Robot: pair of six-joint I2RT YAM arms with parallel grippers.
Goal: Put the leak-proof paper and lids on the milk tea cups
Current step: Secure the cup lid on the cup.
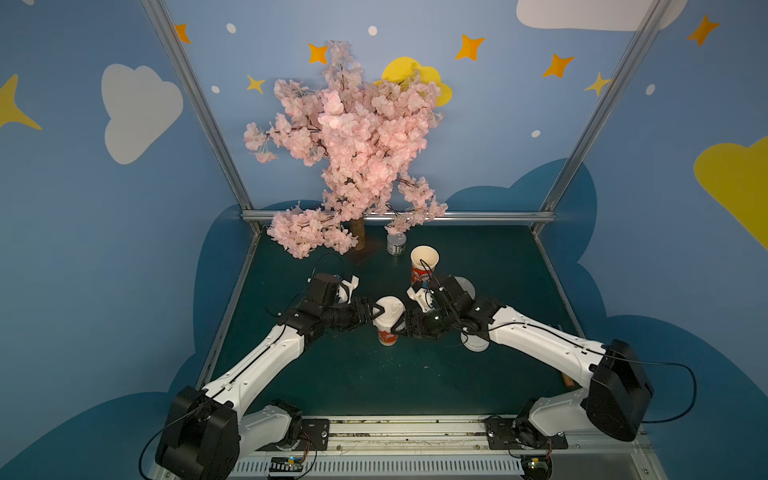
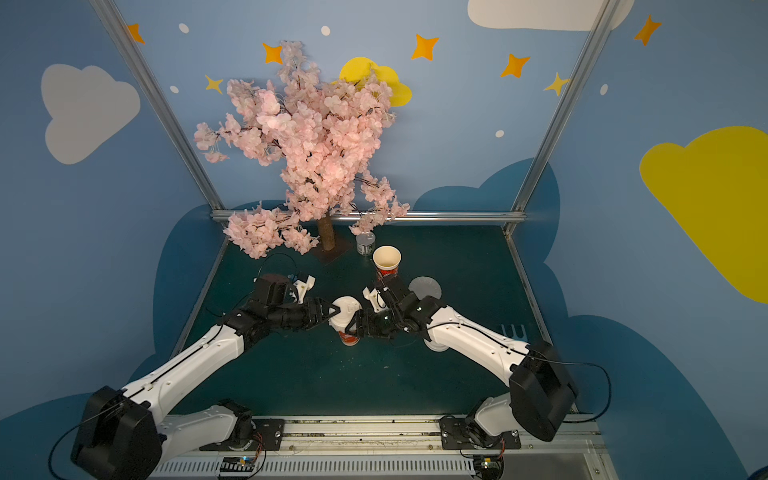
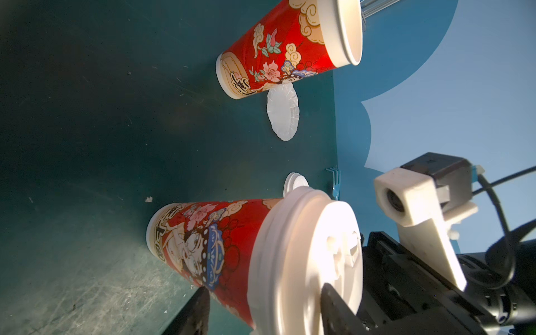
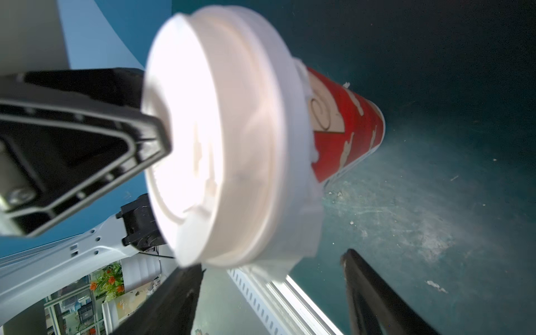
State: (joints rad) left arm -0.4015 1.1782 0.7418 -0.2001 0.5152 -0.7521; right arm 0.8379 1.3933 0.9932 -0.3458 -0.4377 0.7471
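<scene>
**One cup capped, one sheet waiting by the open cup**

Nearest the rail, the tall tapered red-printed near milk tea cup [image 1: 387,337] stands upright under a thick white domed plastic lid [image 1: 388,309]. A thin crinkled white fringe [image 4: 313,153] shows below the lid's skirt (probably one paper sheet already trapped there). The black left end effector [image 1: 374,318] has its jaws part open about the lid, one finger lying on the lid's top. Whether it clamps I cannot tell. The black right end effector [image 1: 399,323] meets the lid from the opposite side, jaws wide with a gap beside the skirt, holding nothing.

A second white domed lid [image 2: 436,345] lies under the right arm. Farther back, the flat round greyish-white pleated sheet of leak-proof paper [image 2: 424,286] lies on the dark green surface [image 1: 353,374]. It is just beside the open far milk tea cup [image 2: 386,259] and beyond the right end effector, so the right arm is nearer. The sheet is round, with no long axis. The cup stands mouth up, so the sheet must go up and across.

Behind stand a small grey can [image 1: 396,243] and a pink artificial blossom tree [image 1: 353,145], against blue walls [image 1: 665,208] painted with clouds and stars.
</scene>
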